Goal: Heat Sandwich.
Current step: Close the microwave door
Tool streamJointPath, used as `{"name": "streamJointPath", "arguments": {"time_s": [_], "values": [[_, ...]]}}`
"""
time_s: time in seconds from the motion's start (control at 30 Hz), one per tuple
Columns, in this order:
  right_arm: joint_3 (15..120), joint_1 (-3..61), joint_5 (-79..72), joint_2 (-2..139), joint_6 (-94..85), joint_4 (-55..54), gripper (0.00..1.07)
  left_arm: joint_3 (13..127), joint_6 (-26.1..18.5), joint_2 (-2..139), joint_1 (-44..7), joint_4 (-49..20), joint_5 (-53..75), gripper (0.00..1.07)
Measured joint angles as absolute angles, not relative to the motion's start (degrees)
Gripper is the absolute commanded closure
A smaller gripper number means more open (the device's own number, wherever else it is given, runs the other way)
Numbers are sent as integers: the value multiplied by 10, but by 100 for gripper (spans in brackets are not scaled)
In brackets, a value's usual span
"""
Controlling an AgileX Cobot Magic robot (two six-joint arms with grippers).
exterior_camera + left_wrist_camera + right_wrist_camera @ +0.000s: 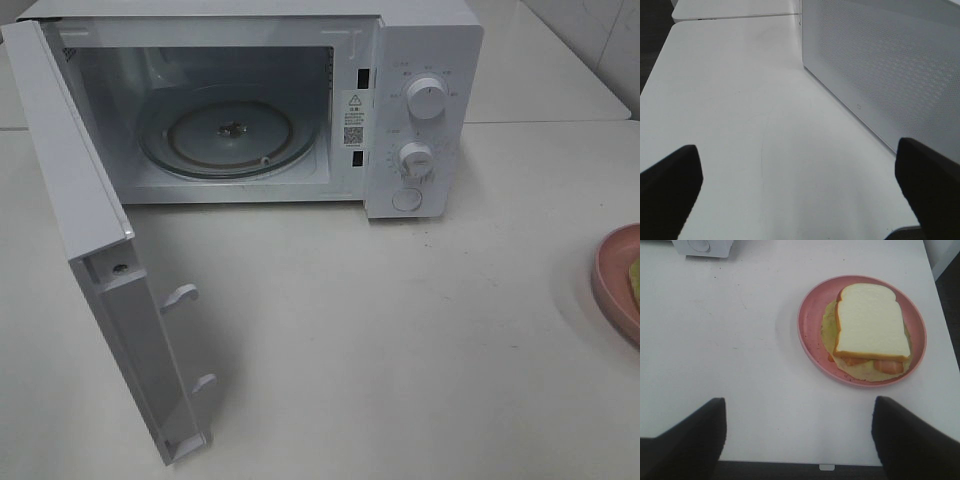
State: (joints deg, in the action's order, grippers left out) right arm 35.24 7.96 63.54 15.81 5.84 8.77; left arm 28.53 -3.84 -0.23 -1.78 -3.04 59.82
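Left gripper [800, 192] hangs with its jaws spread wide and empty over the white table [740, 125], close beside the perforated outer face of the microwave door [95, 250], which stands swung open on the microwave [300, 100]. Further right, the right gripper [800, 432] also stands open and empty, just short of the pink plate [810, 325]. On it lies the sandwich [870, 322]: a pale cream slice with a tan crust over yellowish and reddish filling.

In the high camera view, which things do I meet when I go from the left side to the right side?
Open microwave door → glass turntable inside the microwave → control panel with two knobs → pink plate at the right edge, with the sandwich barely in view.
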Motion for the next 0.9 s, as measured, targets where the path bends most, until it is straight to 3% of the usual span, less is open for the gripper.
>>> {"name": "streamJointPath", "arguments": {"time_s": [0.37,0.9], "values": [[295,70,612,25,53,74,31,285,-38,-2,-18,-30,598,5],[289,70,600,-2,50,73,31,285,-38,-2,-18,-30,598,5]]}}
